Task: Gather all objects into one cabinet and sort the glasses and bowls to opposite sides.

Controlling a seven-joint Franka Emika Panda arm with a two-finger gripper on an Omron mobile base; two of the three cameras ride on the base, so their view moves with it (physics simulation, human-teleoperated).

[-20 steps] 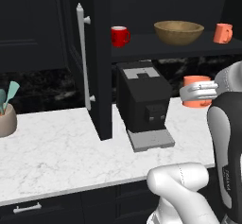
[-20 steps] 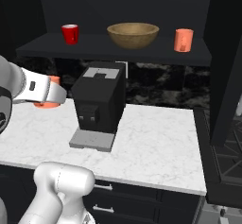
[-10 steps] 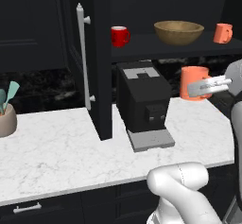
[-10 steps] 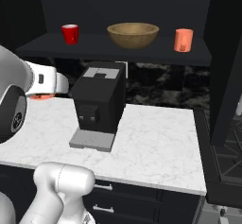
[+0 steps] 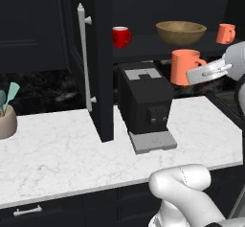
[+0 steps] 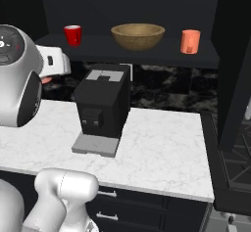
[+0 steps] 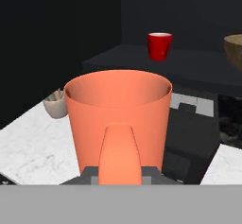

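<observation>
- Already on the cabinet shelf: red mug, wooden bowl, small orange cup.
- The hand is clamped on a coral mug, apparently by its handle, held above the counter.
- Left: shelve it among the cups; sorting looks unfinished.

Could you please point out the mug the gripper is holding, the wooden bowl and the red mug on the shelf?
held orange mug point(image 5: 183, 67): left base view, on its side wall.
wooden bowl point(image 6: 138, 36): right base view, on its outer wall.
red mug point(image 5: 120, 37): left base view, on its body.
</observation>
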